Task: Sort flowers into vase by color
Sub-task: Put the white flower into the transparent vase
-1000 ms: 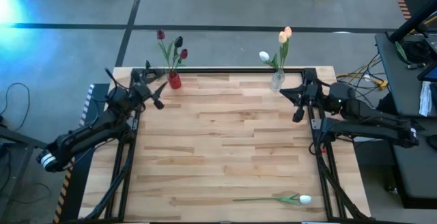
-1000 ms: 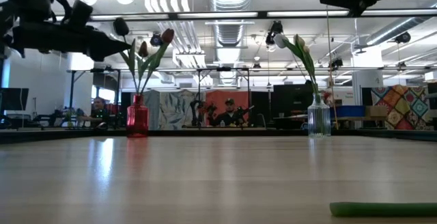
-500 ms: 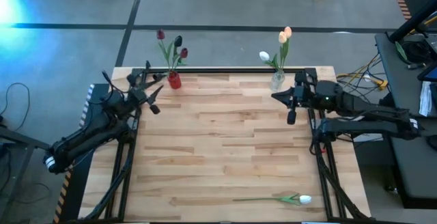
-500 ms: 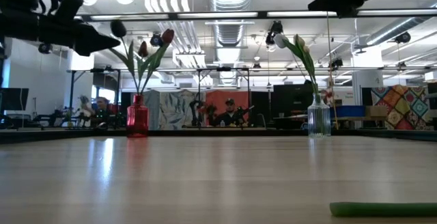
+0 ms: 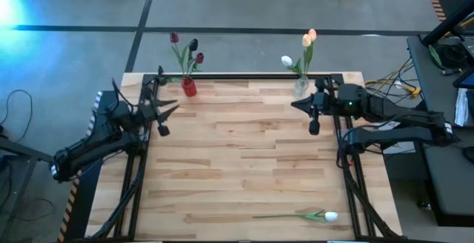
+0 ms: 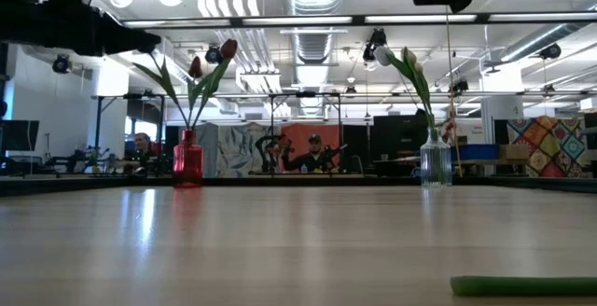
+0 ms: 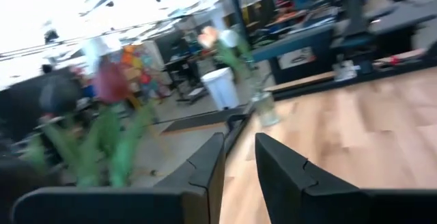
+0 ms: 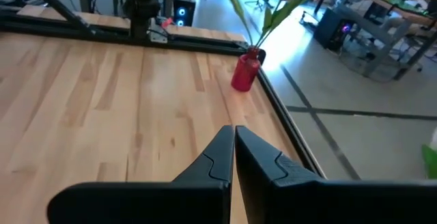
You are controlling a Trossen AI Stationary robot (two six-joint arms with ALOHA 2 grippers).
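A red vase (image 5: 189,87) at the table's far left holds three dark tulips (image 5: 189,50). A clear vase (image 5: 301,87) at the far right holds light tulips (image 5: 305,44). One white tulip (image 5: 296,215) lies flat on its stem and head near the table's near right edge. My left gripper (image 5: 167,114) hovers open, to the near left of the red vase, touching nothing. My right gripper (image 5: 300,106) hovers shut and empty just on the near side of the clear vase. The right wrist view shows the red vase (image 8: 244,72) beyond my shut right gripper (image 8: 233,134).
A black frame rail (image 5: 244,76) runs along the table's far edge behind both vases. The wide wooden middle of the table (image 5: 237,154) lies between the arms. The low view shows the lying tulip's stem (image 6: 522,285) and people in the room beyond.
My left gripper has drawn back from the red vase toward the table's near left. My right gripper has moved toward the table's left, out over the wood beside the clear vase. The flowers have stayed put.
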